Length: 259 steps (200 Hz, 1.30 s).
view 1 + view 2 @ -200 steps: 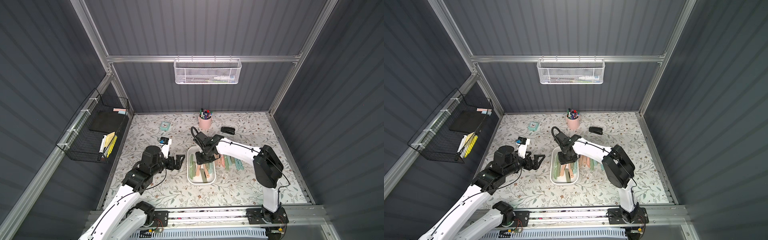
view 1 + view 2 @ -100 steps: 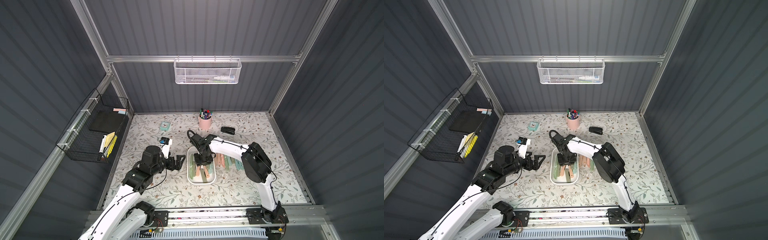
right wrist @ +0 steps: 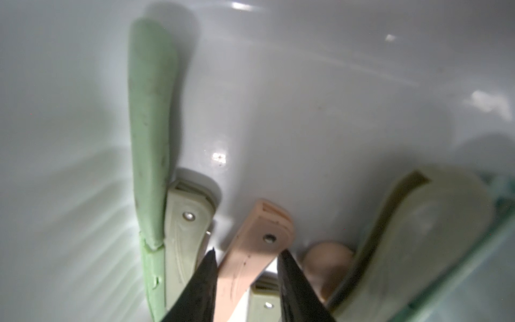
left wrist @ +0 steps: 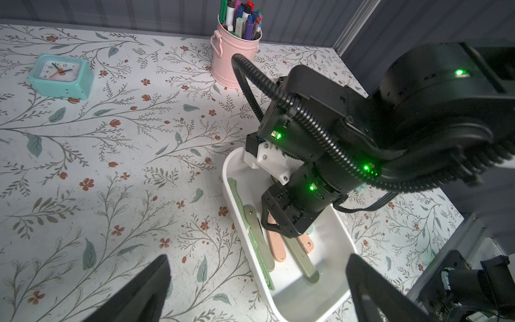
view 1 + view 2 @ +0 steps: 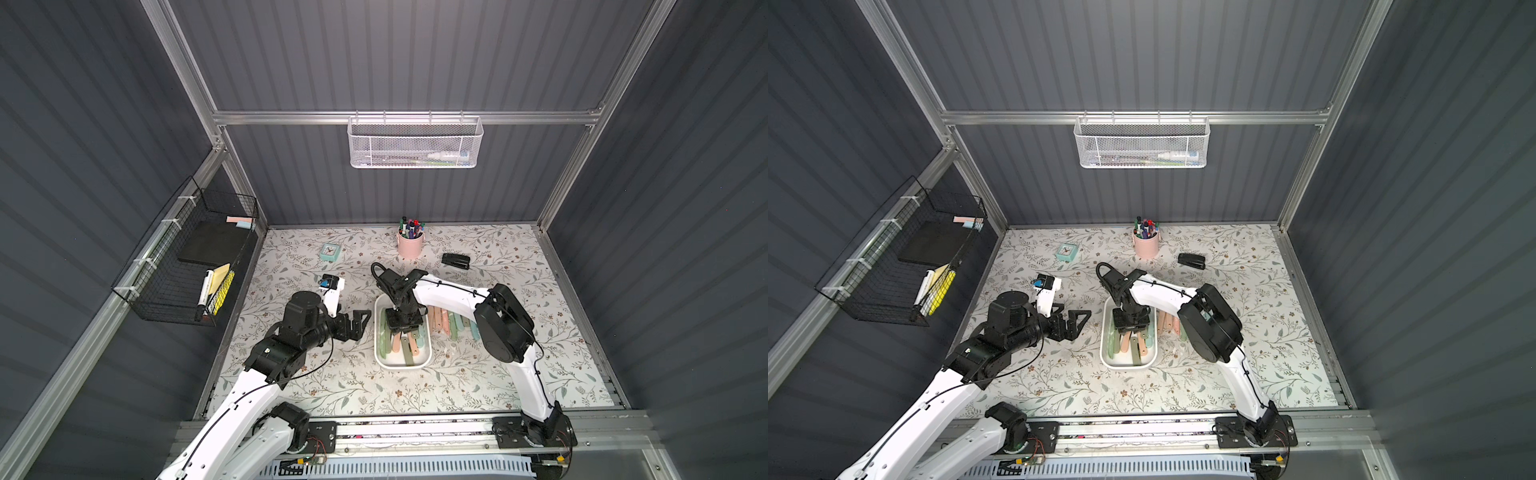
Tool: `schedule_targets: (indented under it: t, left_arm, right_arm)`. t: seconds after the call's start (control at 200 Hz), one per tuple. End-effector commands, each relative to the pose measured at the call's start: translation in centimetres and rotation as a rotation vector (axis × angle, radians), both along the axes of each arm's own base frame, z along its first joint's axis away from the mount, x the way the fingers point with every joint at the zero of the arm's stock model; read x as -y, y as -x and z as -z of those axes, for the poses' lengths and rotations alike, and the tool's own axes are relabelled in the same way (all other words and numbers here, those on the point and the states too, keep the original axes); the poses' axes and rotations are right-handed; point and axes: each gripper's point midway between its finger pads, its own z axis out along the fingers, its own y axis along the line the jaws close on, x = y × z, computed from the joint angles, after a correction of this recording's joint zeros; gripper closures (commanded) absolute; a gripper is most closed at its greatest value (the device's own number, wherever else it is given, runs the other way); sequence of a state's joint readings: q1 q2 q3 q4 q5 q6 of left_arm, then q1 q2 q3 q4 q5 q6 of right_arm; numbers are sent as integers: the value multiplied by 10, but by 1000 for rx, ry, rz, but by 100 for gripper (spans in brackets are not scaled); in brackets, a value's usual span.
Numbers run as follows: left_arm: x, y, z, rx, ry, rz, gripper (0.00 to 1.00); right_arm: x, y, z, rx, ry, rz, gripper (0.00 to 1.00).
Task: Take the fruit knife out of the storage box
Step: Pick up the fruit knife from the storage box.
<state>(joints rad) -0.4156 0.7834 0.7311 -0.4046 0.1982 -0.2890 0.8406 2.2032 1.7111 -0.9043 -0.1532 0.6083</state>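
Several other knives crowd the pink fruit knife inside the storage box.

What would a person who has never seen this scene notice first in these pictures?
The right gripper reaches down into the white storage box at the middle of the flowered table, its fingers on either side of a pink folded knife; whether they grip it cannot be told. The left gripper hovers wide open beside the box, and a white mesh basket hangs on the back wall.
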Motion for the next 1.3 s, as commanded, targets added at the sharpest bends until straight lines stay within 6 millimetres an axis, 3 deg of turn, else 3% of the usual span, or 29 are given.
schedule_targets:
  t: [0.0, 0.245, 0.55, 0.735, 0.981, 1.291]
  left_arm:
    - [0, 1, -5, 4, 14, 2, 1]
    - [0, 1, -4, 2, 15, 4, 1]
    - [0, 1, -4, 5, 15, 4, 1]
    - [1, 1, -4, 4, 16, 7, 1]
    - [1, 2, -5, 6, 17, 7, 1]
    - [1, 1, -5, 4, 19, 9, 1]
  right_arm:
    - [5, 0, 10, -10, 61, 17, 65]
    - [-1, -22, 5, 60, 66, 33, 74]
    - [-3, -58, -13, 154, 58, 83, 76]
    - [1, -74, -13, 171, 45, 104, 75]
    - [-2, -52, -11, 97, 55, 53, 63]
    - [0, -23, -8, 83, 74, 32, 62]
